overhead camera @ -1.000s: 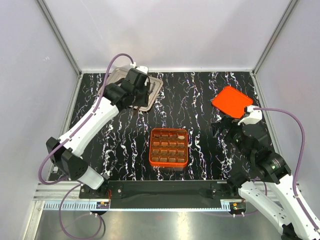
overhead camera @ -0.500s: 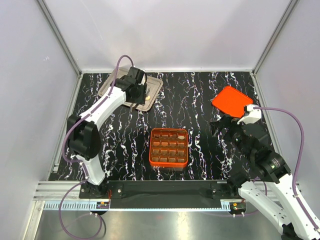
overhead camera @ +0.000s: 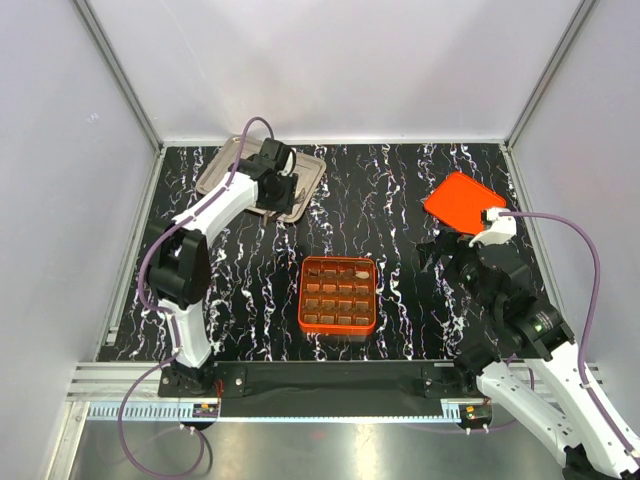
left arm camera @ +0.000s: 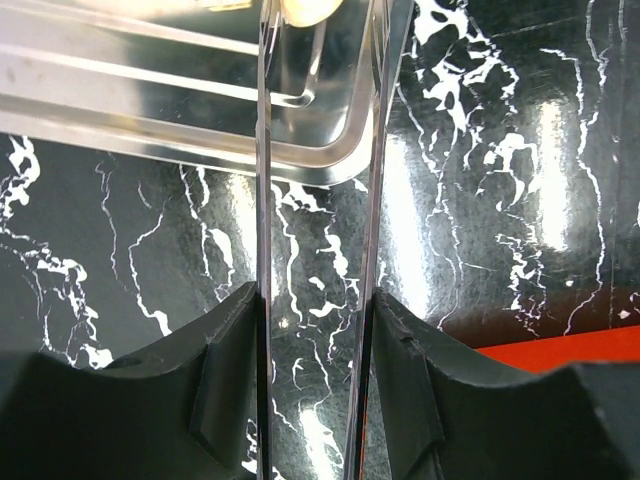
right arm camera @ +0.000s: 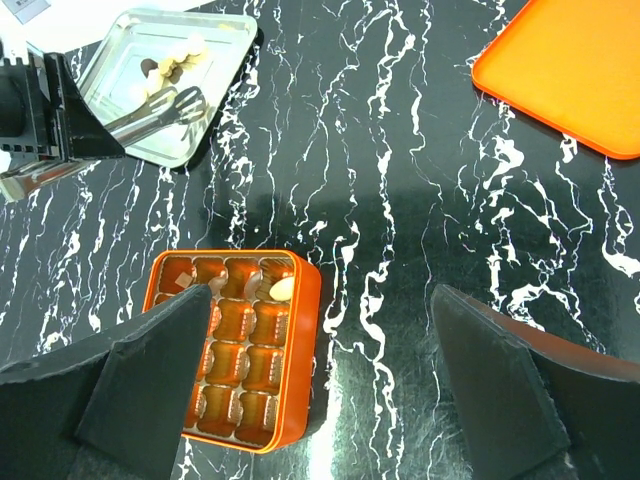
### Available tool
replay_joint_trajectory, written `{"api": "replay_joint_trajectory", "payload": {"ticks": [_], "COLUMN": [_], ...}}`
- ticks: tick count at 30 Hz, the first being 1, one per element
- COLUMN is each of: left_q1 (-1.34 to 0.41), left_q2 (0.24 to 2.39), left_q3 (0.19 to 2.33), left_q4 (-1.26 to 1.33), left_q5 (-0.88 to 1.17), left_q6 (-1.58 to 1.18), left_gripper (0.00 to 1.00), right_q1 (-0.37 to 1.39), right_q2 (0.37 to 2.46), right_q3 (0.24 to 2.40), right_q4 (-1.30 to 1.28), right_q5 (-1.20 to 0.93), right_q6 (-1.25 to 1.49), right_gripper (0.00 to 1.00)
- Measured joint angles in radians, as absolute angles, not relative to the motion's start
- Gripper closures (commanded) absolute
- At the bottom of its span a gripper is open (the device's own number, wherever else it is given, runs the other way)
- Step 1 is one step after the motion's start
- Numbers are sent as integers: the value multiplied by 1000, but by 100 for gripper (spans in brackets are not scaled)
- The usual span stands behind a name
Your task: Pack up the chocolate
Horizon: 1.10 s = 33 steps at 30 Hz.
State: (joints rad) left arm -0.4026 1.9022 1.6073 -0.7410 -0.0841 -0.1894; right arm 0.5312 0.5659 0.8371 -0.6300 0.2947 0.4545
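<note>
**Tongs held at the tray; one pale piece seen in the box**

The left fingers (overhead camera: 280, 188) are reached out to the far left corner of the bench (overhead camera: 400, 200) and are closed partway on a pair of metal tongs (left arm camera: 263, 200). The two blades are clamped between them. In the left wrist view the blades run forward over the rim of a metal tray (left arm camera: 150, 120). A cream-white piece (left arm camera: 305, 8) is seen between the blades at the very top edge. Whether it is gripped cannot be told.

Most of the chocolate (right arm camera: 170, 62), dark and cream pieces together, is gathered in that tray, just past the tong tips. One cream-white piece (right arm camera: 283, 288) is already lodged in a far-row cell of the orange box (overhead camera: 338, 322). The box is set near the middle of the bench, well apart from the tray.

The right fingers (overhead camera: 445, 252) are spread wide and nothing is held in them. They are poised above bare bench to the right of the box. The orange lid (overhead camera: 463, 203) is laid flat just beyond them, near the right wall.
</note>
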Motion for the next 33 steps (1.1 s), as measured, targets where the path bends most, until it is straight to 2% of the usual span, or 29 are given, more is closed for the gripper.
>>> {"api": "replay_joint_trajectory", "payload": {"ticks": [11,26,33], "left_q1": [-395,-393,-393], "left_q2": [1978,1979,1975], "left_q3": [1612,1615,1641], "left_q4": [-739,-756,-799], "left_q5": [-78,-52,-64], "left_q6": [-175,-165,-165], "left_gripper": [51,64,65], "right_q1": [531,531,531], "right_q2": [561,561,559], "right_q3": [837,837,837], "right_q4": [-622,-622,-622], "right_q5": [297,297,298], "right_q6": [445,444,444], "right_gripper": [0,0,0]}}
